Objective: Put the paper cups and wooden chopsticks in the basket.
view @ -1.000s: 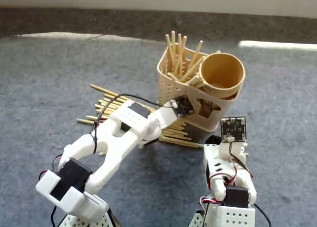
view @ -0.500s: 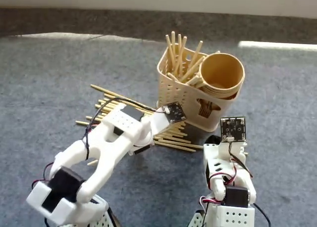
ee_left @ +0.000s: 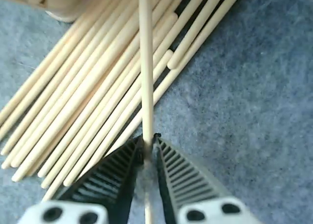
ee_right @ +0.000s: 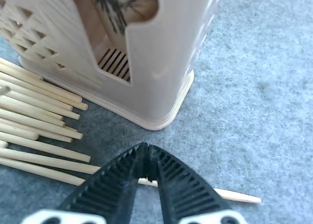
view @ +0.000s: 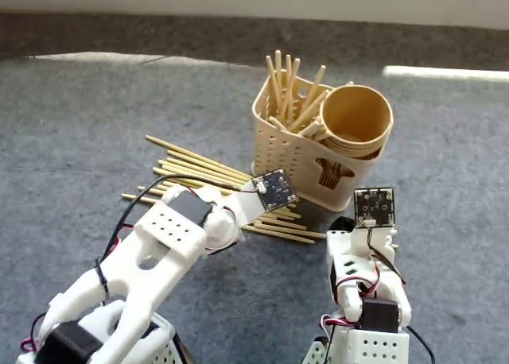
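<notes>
The left gripper (ee_left: 146, 146) pinches one chopstick (ee_left: 145, 62) above the loose chopsticks (view: 195, 172) lying on the surface (view: 95, 125) left of the basket (view: 290, 153), which holds paper cups (view: 355, 118). The right gripper (ee_right: 146, 161), pressed together and empty, sits at the basket's near side.

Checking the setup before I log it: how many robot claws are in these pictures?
2. The left claw is shut on one chopstick above the loose pile; the right claw is shut, near the base of the basket.
</notes>
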Motion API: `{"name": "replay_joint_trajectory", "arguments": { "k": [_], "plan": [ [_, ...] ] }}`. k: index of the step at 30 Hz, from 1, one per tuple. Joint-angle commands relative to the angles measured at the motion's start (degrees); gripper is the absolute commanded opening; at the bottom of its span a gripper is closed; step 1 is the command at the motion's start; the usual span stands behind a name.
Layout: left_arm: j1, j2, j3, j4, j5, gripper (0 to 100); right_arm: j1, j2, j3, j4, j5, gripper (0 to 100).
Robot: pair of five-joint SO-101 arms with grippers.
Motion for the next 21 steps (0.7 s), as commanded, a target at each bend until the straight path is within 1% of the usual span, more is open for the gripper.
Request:
{"name": "replay_joint_trajectory", "arguments": {
  "k": [1,5,8,12,16,21],
  "plan": [
    [1.19,-7.25,-0.31,-0.79,2.55,1,0.57,-0.48,7.69,0.13,0.53,1.2],
    [1.19,-14.55,-0.31,-0.26,2.73,1,0.57,-0.48,7.69,0.13,0.53,1.2],
    [1.19,-19.91,-1.63,2.37,2.73,1,0.57,-0.48,7.69,0.13,0.53,1.2],
    [1.19,-26.15,-7.96,8.0,2.81,1,0.57,-0.48,7.69,0.13,0.53,1.2],
    [1.1,-29.76,-15.43,10.29,7.03,1,0.57,-0.48,7.69,0.13,0.53,1.2],
    [1.19,-30.46,-22.73,9.58,12.66,1,0.57,-0.48,7.69,0.13,0.53,1.2]
  ]
}}
